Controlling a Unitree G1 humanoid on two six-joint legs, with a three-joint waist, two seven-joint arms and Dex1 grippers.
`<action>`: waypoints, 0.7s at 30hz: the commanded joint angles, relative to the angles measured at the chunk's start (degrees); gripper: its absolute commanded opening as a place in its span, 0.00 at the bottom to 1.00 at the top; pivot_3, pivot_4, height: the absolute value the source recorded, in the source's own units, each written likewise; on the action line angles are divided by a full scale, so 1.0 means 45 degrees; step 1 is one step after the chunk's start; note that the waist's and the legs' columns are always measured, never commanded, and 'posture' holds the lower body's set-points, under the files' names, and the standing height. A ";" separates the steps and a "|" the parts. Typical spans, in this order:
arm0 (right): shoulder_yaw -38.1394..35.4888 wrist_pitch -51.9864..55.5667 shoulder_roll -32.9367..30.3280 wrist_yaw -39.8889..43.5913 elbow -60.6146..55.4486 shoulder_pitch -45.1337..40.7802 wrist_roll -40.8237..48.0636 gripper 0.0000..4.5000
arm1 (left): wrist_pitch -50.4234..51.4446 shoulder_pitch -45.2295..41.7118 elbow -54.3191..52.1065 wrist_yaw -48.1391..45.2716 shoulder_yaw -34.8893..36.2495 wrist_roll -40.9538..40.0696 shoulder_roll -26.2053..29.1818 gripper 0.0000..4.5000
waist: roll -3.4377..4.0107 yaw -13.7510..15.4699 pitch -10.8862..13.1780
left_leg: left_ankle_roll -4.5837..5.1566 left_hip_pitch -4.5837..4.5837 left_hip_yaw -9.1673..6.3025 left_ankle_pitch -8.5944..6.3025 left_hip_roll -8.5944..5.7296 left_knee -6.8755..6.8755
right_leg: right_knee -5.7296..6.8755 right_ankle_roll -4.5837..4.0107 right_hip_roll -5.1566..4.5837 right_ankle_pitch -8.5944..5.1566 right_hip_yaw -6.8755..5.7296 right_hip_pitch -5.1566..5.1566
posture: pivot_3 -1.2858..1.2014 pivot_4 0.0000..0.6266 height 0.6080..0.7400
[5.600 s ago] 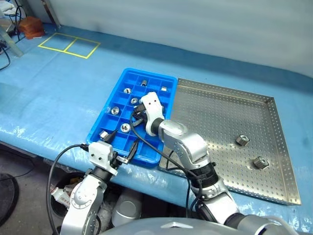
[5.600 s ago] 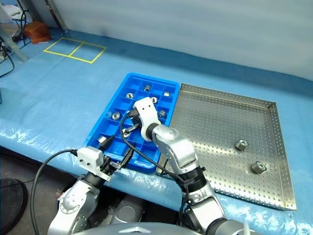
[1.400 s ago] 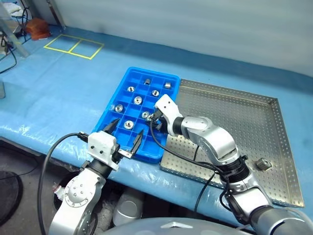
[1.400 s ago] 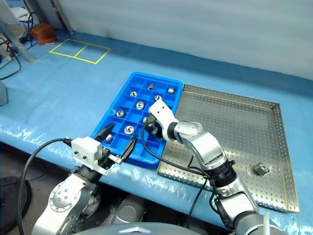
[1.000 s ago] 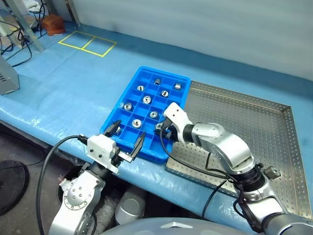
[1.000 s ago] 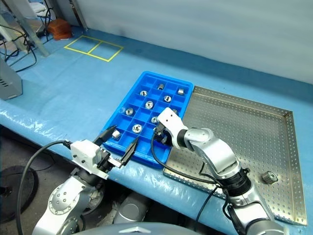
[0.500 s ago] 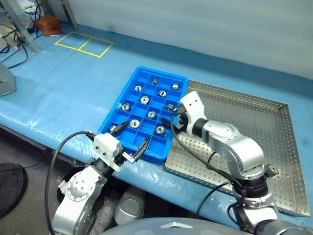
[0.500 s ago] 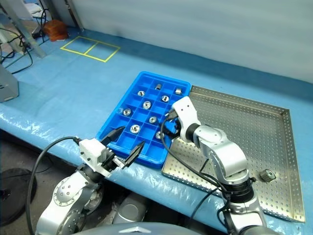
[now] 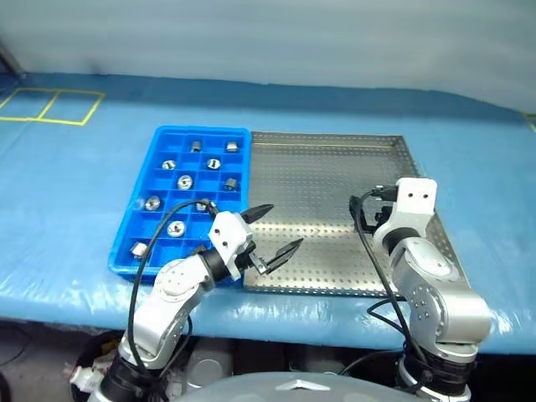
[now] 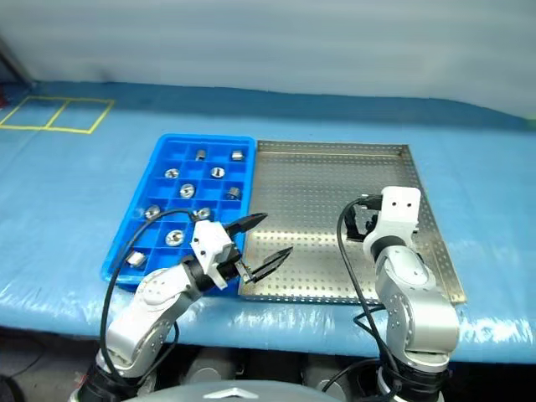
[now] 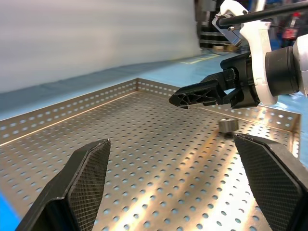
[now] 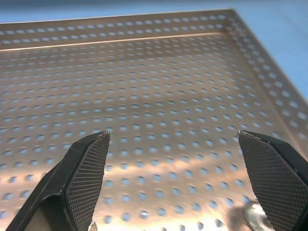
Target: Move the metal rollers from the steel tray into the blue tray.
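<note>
- Your steel tray (image 9: 322, 180) is a shallow, dull silver square with a floor of small round holes and a low perforated rim; most of that floor lies bare.
- Touching its left edge is the blue tray (image 9: 147, 226), glossy moulded plastic cut by a grid into small square cells.
- The metal rollers (image 9: 185, 181) already in the blue tray are short shiny cylinders with a centre hole, one to a cell, scattered through its cells.
- One roller (image 11: 228, 125) still stands on the steel floor, near the right rim, just beside your right gripper's black fingers.
- Your left gripper (image 9: 275, 231) hovers over the steel tray's near-left corner, beside the blue tray's near-right corner; its jaws are spread wide and hold nothing. The finger pads (image 11: 89, 171) are black with a fine cross-hatched grip.
- Your right gripper (image 11: 204, 93) sits low over the steel tray's right side, close to the rim; its jaws are wide apart and empty too.
- Between the two grippers the perforated floor is open, and blue sheeting (image 9: 67, 184) covers the table around both trays.
</note>
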 commanded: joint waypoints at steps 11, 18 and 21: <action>-0.0669 -0.2542 0.1293 -0.1295 0.2235 0.0268 -0.0601 1.00 | -0.0405 0.0138 0.0383 -0.0046 -0.0853 0.0232 -0.0464 1.00 | -0.0001 -0.0571 0.0000 | 0.0002 0.0044 0.0027 0.0001 0.0000 -0.0002 | 0.0025 0.0030 0.0009 0.0017 0.0088 0.0004 | 0.54 0.24 1.00; -0.1041 -0.3101 0.1564 -0.1604 0.3103 0.0133 -0.0390 1.00 | -0.0188 0.0245 0.0105 0.0131 -0.0862 0.0239 -0.0475 1.00 | -0.0001 -0.0565 0.0000 | 0.0006 0.0064 0.0060 0.0002 -0.0002 -0.0005 | 0.0023 0.0028 0.0008 0.0015 0.0120 0.0005 | 0.54 0.24 1.00; -0.1132 -0.3292 0.1670 -0.1667 0.3437 0.0091 -0.0255 1.00 | -0.0090 0.0270 -0.0023 0.0162 -0.0828 0.0177 -0.0439 1.00 | -0.0001 -0.0562 0.0000 | 0.0007 0.0077 0.0075 0.0001 -0.0001 -0.0011 | 0.0024 0.0027 0.0010 0.0015 0.0137 0.0008 | 0.55 0.24 1.00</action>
